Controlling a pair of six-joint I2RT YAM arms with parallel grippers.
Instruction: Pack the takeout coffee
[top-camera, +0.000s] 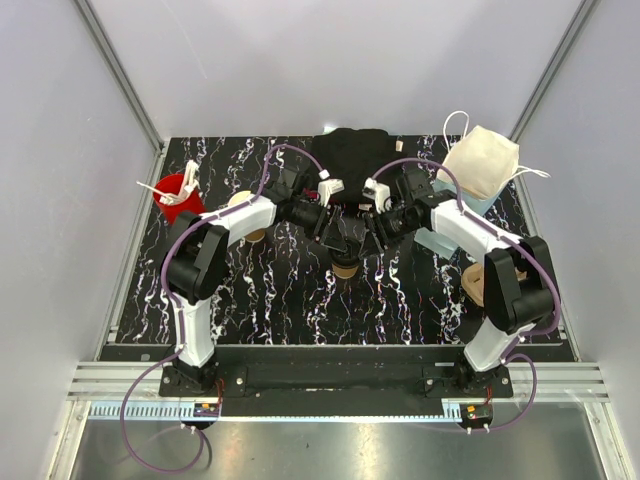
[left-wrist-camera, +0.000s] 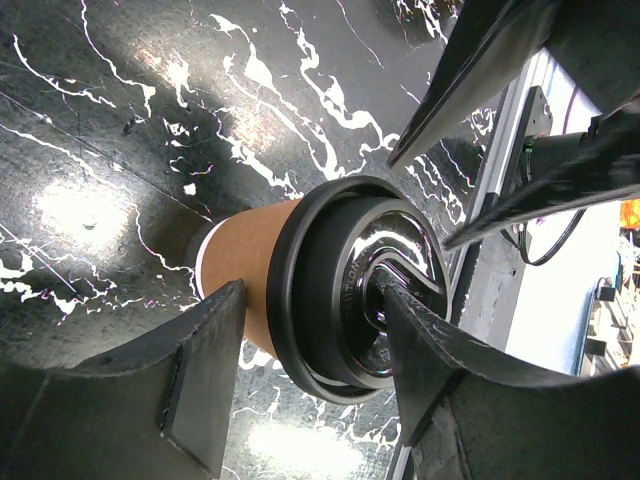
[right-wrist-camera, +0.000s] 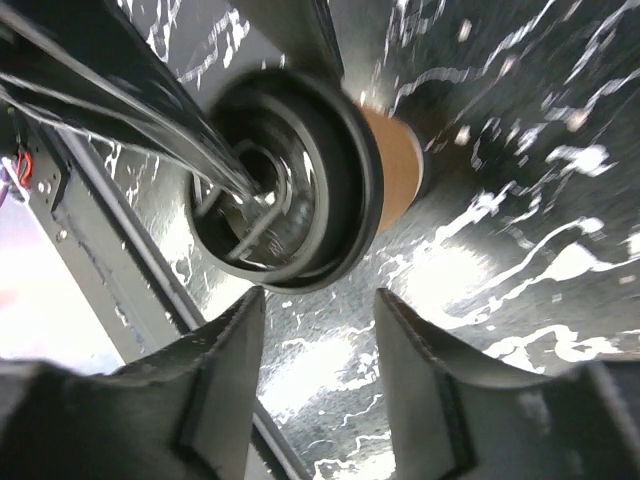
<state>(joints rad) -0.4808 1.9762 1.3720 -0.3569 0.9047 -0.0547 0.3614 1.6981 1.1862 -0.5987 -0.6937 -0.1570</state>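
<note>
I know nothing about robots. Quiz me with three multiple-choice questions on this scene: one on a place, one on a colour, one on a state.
1. Where on the table does the coffee cup stand?
A) far left edge
B) around the middle
C) near right corner

2. What colour is its lid?
A) white
B) red
C) black

3. How is the right gripper?
A) open, nothing between its fingers
B) shut on a straw
C) gripping the lid

Answers:
1 B: the top view shows the cup mid-table.
2 C: both wrist views show a black lid on the brown cup.
3 A: the right wrist view shows only bare table between its spread fingers.
</note>
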